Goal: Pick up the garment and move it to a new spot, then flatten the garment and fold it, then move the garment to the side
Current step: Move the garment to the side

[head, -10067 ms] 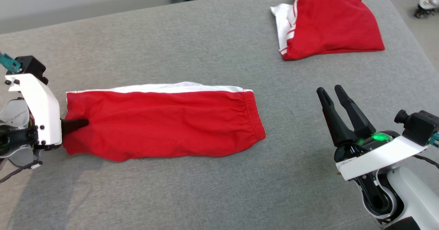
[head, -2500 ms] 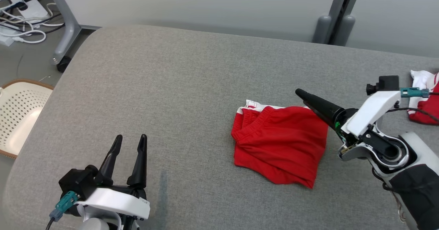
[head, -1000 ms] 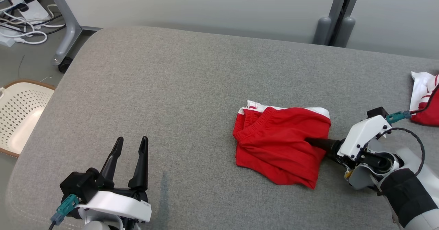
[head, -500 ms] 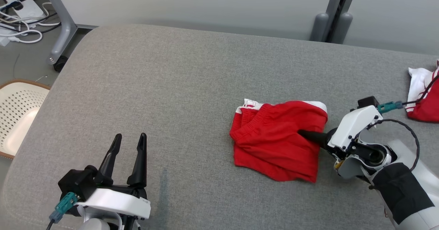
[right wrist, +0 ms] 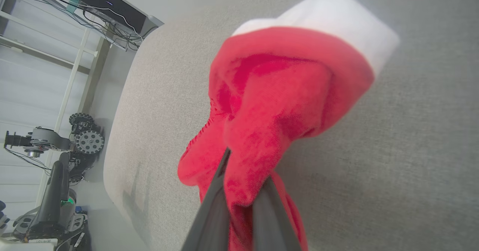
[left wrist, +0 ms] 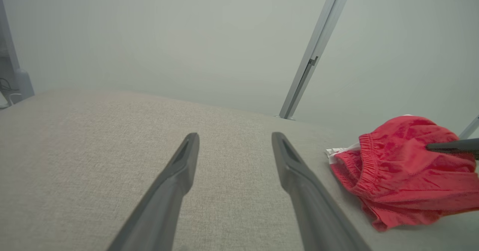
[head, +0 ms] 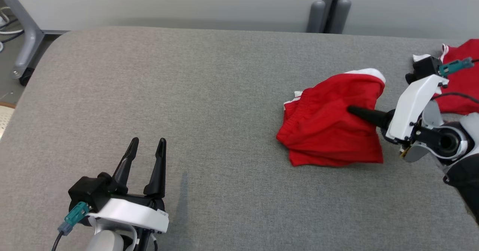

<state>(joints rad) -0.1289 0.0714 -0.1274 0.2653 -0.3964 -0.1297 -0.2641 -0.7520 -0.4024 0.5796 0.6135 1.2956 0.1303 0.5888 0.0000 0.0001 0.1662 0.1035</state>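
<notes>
- Okay, nearest me: the left gripper point(head: 148, 141) sits parked at near left, fingers spread wide with nothing between them, same as a second ago. It has no part in this step.
- The grey padded table point(head: 209, 94) is bare from there across to the cloth, so nothing blocks the left side.
- Main change: the right gripper point(head: 351, 110) was spread at the cloth's right edge a second ago. Now its fingers are pressed together, pinching a fold of the red garment point(head: 329, 135).
- The garment is mid-right on the table, bunched and tented up at the pinch. Its white-trimmed end is raised on the far side, and the near-left hem looks to be dragging on the table.
- The head camera has swung right too, so I don't count the picture shift as cloth travel.
- My read: the fold is done and this is the start of the last step, carrying it aside.
- Worry: with a single pinch point, the layers may slip and undo the fold.
- Farther right, a second garment point(head: 458, 75), red and white, lies just beyond the right wrist. It's the one thing in the path, so the set-down should land beside it, not on it.
- Far edge: grey posts point(head: 329, 15) stand off the table against the pale wall, no obstruction.
</notes>
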